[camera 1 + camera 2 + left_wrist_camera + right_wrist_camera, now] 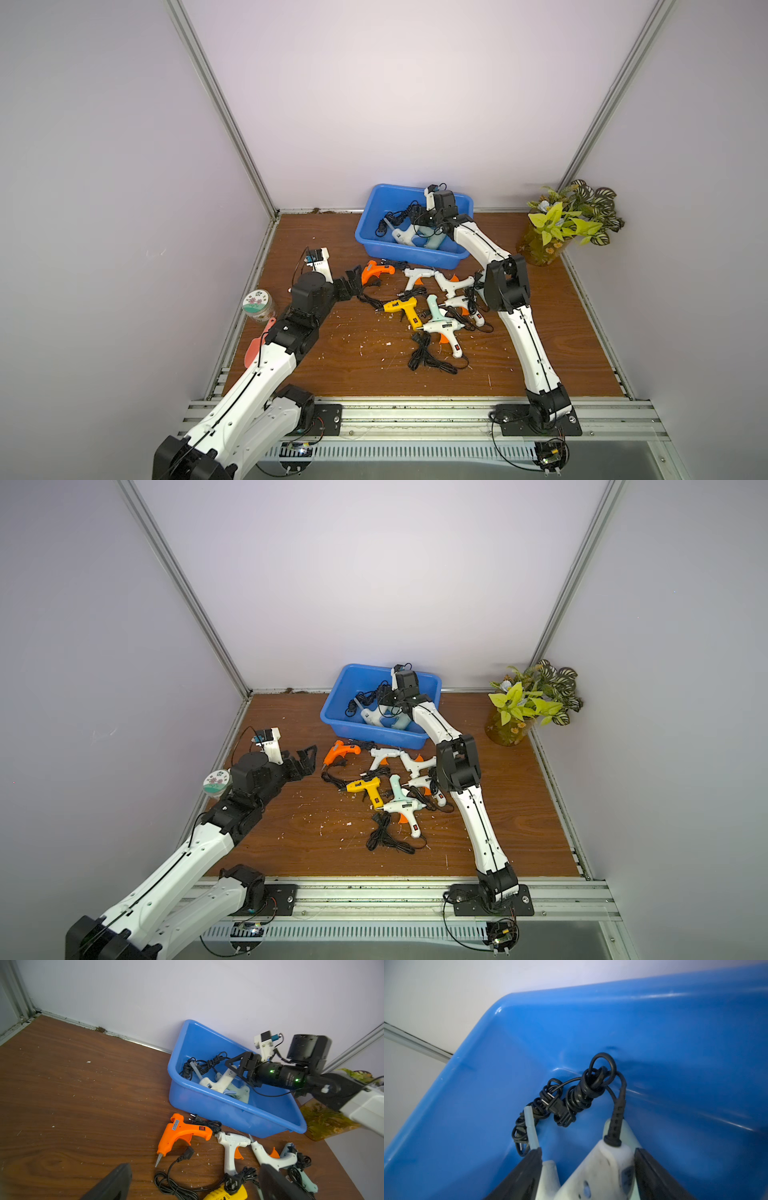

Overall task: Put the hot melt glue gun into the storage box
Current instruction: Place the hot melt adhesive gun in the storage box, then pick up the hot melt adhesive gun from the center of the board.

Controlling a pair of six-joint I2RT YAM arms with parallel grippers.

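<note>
The blue storage box [376,249] [340,725] [228,1109] [675,1043] stands at the back of the table. A white hot melt glue gun [405,236] [372,717] [220,1082] [602,1167] lies in it on a pale green one [241,1093], with coiled black cords [583,1093] beside. My right gripper [417,224] [236,1070] [587,1150] is down in the box, open, its fingers apart on either side of the white gun's handle. My left gripper [353,282] [193,1186] hovers open near an orange glue gun [376,270] [182,1132].
Several more glue guns lie in a heap mid-table: yellow [401,309], white [417,275], mint [432,305], with a black cord bundle [428,361]. An amber plant vase [540,245] stands back right. A lidded jar [259,305] sits at the left edge.
</note>
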